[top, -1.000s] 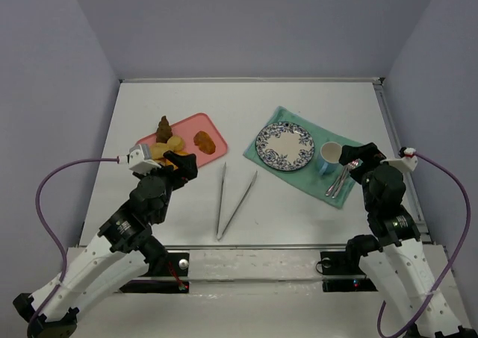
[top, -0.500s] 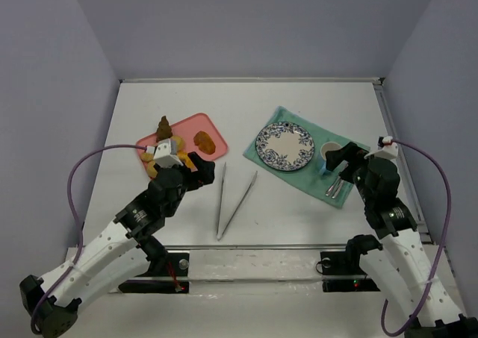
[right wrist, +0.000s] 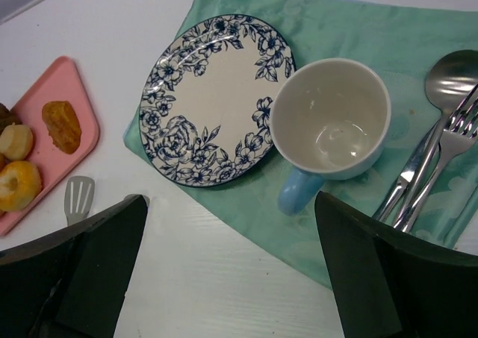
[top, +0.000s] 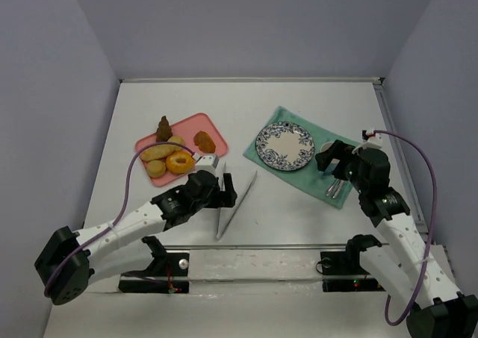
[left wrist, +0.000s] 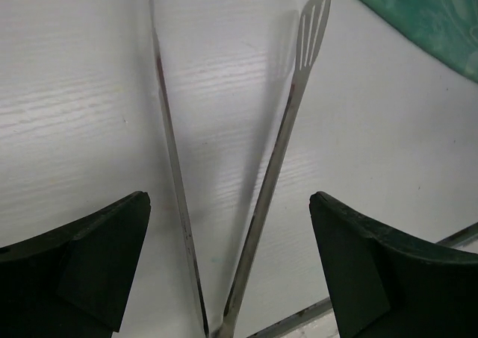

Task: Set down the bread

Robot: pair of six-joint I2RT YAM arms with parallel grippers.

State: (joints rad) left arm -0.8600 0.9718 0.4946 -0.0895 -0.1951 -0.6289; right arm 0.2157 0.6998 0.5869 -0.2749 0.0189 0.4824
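- Your left gripper (left wrist: 228,233) stands wide with nothing in it, low over the tongs (left wrist: 280,144). It is not in contact with the table (left wrist: 75,92).
- The tongs lie flat, arms splayed, between its two fingers.
- The bread (top: 180,162) sits on the pink tray (top: 187,125), well apart from the plate (right wrist: 213,107).
- Your right gripper (right wrist: 231,241) is also wide and empty, above the green mat (right wrist: 314,24) near the mug (right wrist: 331,121).
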